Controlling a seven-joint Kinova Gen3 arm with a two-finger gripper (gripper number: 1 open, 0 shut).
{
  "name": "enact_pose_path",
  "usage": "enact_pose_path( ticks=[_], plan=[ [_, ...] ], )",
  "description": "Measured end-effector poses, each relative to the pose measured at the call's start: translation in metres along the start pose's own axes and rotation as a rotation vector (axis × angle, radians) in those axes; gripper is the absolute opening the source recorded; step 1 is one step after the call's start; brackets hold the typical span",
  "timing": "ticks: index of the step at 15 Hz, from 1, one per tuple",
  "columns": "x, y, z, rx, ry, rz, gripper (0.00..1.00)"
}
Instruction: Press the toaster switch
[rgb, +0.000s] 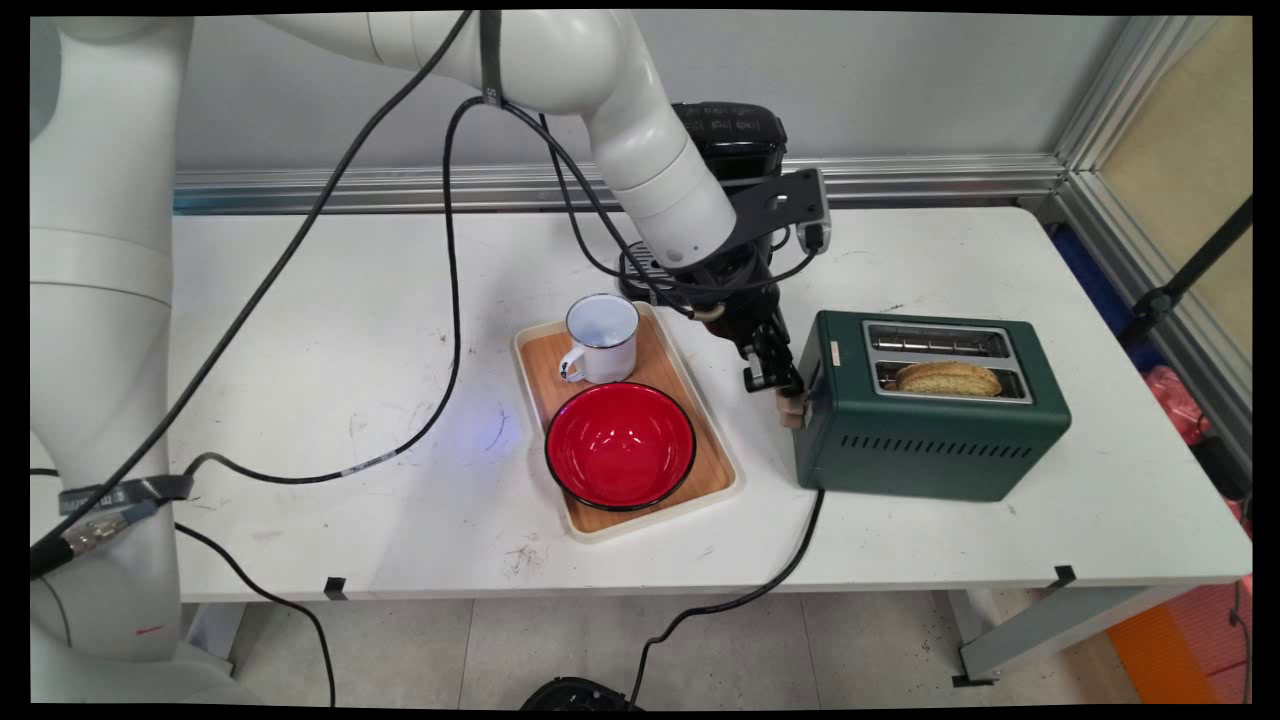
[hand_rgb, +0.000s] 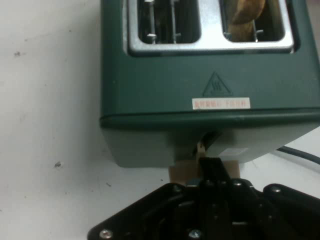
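Mug (rgb: 603, 337): white enamel, I see it left of the toaster, on a wooden tray (rgb: 718, 462).
Bowl (rgb: 620, 445): glossy red, same tray.
Pincer (rgb: 785, 392): fingers together, pressing the toaster's tan lever (hand_rgb: 181, 173).
Toaster (rgb: 930, 432): green metal box, right of pincer, long axis left-right; toast (rgb: 947, 378) in near slot.

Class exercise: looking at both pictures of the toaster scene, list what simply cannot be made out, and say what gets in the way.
- Toaster lever: hand view, mostly covered by the gripper; its height is unclear.
- Red label: hand view, print too small.
- Toast: both views, lower part sunk in the slot.
- Mug contents: main view, indistinct.
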Motion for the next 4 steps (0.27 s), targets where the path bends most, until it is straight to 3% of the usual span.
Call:
enact_pose_path(
  ticks=[4],
  plan=[
    [-0.0014,0.0007,0.0035,0.0,-0.011,0.002,0.0]
  ],
)
